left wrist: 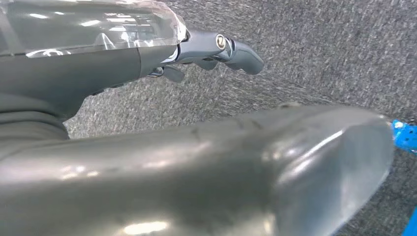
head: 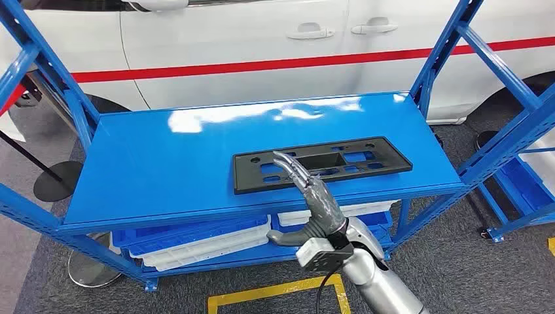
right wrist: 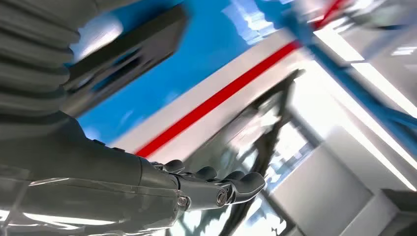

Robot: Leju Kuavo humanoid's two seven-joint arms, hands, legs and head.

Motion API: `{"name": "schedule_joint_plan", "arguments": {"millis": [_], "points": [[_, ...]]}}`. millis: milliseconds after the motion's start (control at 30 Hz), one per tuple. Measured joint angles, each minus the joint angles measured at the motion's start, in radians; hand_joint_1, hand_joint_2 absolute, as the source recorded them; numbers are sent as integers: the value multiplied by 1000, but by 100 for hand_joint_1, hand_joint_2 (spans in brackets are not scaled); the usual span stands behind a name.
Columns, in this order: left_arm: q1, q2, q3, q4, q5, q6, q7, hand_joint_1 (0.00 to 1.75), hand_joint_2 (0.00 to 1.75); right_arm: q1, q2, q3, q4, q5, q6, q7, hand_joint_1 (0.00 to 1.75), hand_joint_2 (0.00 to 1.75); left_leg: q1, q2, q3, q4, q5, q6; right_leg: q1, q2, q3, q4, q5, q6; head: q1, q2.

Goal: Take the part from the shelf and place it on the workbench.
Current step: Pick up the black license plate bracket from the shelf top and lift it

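A flat black rectangular part (head: 357,157) with several cut-outs lies on the top of the blue shelf (head: 163,163), right of its middle and near the front edge. My right hand (head: 315,196) is raised in front of the shelf. Its fingers stretch forward, their tips over the part's back left area, and the thumb sticks out sideways; it holds nothing. In the right wrist view the hand (right wrist: 196,187) is spread and empty, with the blurred part (right wrist: 123,54) on the shelf (right wrist: 206,54) beyond it. My left hand (left wrist: 211,51) hangs over grey carpet, holding nothing.
A white car with a red stripe (head: 262,39) stands close behind the shelf. Blue and white trays (head: 196,242) are stacked on the lower level. Blue uprights flank both sides, with another blue rack (head: 523,183) at the right. Yellow floor tape (head: 275,291) lies in front.
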State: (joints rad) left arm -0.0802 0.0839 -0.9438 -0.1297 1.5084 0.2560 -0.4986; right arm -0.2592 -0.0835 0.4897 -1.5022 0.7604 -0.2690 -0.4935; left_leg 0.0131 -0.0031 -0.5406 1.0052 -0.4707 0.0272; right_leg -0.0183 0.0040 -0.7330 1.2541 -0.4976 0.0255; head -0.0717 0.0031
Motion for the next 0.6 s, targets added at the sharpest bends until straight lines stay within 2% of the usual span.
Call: {"name": "schedule_joint_plan", "arguments": {"millis": [67, 133, 167, 267, 300, 367, 433, 467, 500, 533, 600], "points": [[0, -2, -6, 0, 0, 0, 1, 0, 0, -8, 0, 14, 20, 91, -72, 31, 0, 175, 0, 0, 3, 1, -3, -4, -2, -2, 43, -87, 36, -2, 0, 0], [-2, -5, -16, 0, 0, 2, 2, 0, 0, -27, 3, 43, 62, 256, -198, 89, 0, 175, -3, 0, 4, 4, -10, -15, 1, -5, 100, -200, 71, -8, 0, 0], [-3, -5, -21, 0, 0, 3, 3, 0, 0, -38, 7, 58, 84, 320, -246, 114, 0, 175, -5, 0, 4, 4, -13, -22, 3, -5, 111, -223, 72, -11, 0, 0], [-9, -6, -34, 0, 0, 6, 4, 0, 0, -76, 21, 99, 149, 433, -329, 172, 0, 175, -3, 2, 8, 3, -20, -39, 5, -1, 116, -231, 69, -28, 0, 0], [-10, -8, -38, 0, 0, 6, 3, 0, 0, -92, 27, 111, 168, 453, -344, 185, 0, 175, -1, 2, 3, 19, -31, -45, 4, -1, 118, -235, 70, -35, 0, 0], [-12, -10, -41, 0, 0, 8, 2, 0, 0, -123, 43, 135, 201, 480, -359, 208, 0, 175, 1, 2, -39, 111, -83, -52, 3, -2, 123, -240, 70, -47, 0, 0], [-11, -10, -42, 0, 0, 10, 2, 0, 0, -145, 56, 158, 236, 503, -363, 228, 0, 175, 1, 2, -109, 245, -136, -57, 6, -2, 123, -240, 68, -52, 0, 0], [-10, -10, -43, 0, 0, 12, 2, 0, 0, -152, 63, 170, 252, 514, -364, 237, 0, 175, 1, 2, -132, 283, -142, -58, 8, -2, 124, -239, 67, -53, 0, 0], [-9, -10, -43, 0, 0, 14, 3, 0, 0, -159, 70, 181, 268, 521, -363, 244, 0, 175, 1, 2, -139, 286, -128, -58, 9, -1, 124, -238, 67, -54, 0, 0], [-8, -10, -43, 0, 0, 15, 3, 0, 0, -167, 77, 192, 282, 525, -362, 249, 0, 175, 1, 2, -126, 248, -96, -56, 9, 0, 125, -237, 66, -53, 0, 0], [-10, -10, -45, 1, 0, 17, 4, 0, 0, -185, 93, 210, 308, 529, -360, 258, 0, 175, -1, 2, -67, 108, -22, -49, 12, 2, 127, -233, 63, -49, 0, 0]]}}
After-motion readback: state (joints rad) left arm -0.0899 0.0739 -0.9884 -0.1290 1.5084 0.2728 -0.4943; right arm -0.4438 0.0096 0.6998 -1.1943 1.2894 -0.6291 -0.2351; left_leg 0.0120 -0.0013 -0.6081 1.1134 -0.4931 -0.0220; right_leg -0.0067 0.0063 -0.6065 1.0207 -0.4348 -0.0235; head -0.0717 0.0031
